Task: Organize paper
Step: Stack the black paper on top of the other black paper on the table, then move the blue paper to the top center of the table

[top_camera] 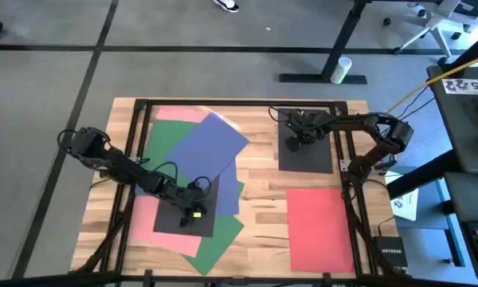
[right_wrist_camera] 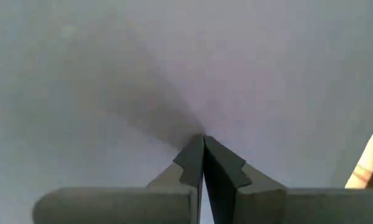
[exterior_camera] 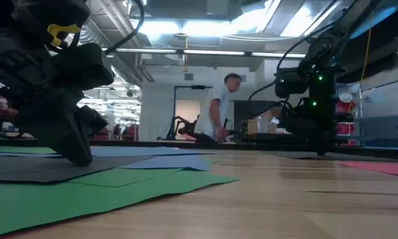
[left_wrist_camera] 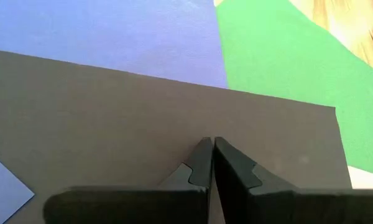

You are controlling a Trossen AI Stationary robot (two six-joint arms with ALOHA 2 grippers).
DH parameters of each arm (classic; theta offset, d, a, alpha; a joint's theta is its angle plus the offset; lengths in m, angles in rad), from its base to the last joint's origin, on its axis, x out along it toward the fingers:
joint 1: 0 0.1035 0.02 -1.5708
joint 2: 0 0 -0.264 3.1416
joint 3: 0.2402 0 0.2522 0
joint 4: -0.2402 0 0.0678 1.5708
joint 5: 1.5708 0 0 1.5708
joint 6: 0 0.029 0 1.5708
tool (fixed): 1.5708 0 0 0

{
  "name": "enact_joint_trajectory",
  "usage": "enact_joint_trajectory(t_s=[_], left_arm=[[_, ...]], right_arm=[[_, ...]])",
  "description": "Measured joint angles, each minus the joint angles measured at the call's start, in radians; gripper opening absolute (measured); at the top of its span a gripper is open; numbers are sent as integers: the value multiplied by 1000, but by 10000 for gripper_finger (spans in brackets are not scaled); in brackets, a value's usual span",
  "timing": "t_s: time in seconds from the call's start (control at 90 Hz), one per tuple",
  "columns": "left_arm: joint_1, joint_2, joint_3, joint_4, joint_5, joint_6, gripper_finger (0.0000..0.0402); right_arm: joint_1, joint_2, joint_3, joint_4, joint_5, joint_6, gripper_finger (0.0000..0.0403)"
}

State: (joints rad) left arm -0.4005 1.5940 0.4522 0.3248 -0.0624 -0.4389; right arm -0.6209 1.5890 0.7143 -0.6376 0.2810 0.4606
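Green paper (exterior_camera: 86,192) lies nearest in the low view, a thin flat matte sheet spread on the pale wood-grain surface (top_camera: 263,199). On it rests a black sheet (top_camera: 175,214), rectangular and dull, and the left hand (top_camera: 193,214) presses on it with its two dark fingers (left_wrist_camera: 202,163) brought together, tips touching the paper. That black sheet tops a loose, fanned pile at about 8 o'clock on the surface: a blue sheet (top_camera: 203,147) skewed at an angle, another green sheet (top_camera: 166,135) and pink sheets (top_camera: 143,217) showing at the edges, corners sticking out unevenly.

At about 1 o'clock a second black sheet (top_camera: 307,155) lies alone and square to the surface edge. The right hand (top_camera: 299,137) stands on it toward its left side, fingers (right_wrist_camera: 196,155) closed against each other, tips on the paper.

At about 5 o'clock a red sheet (top_camera: 319,227) lies flat by itself, well apart from the pile.

A person (exterior_camera: 220,106) in a white shirt shows in the room beyond.
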Motion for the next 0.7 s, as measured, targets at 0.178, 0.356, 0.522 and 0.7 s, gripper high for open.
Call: enact_joint_trajectory(t_s=[0.178,0.356,0.522,0.7], left_arm=[[0,0,0,0,0,0,0],[0,0,0,0,0,0,0],[0,0,0,0,0,0,0],[0,0,0,0,0,-5,0]], right_arm=[[0,-37,-6,-10,14,-21,0],[-1,-101,-6,-19,7,-28,0],[0,-138,-6,-43,-12,-34,0],[38,-150,-5,-37,-23,-50,0]])
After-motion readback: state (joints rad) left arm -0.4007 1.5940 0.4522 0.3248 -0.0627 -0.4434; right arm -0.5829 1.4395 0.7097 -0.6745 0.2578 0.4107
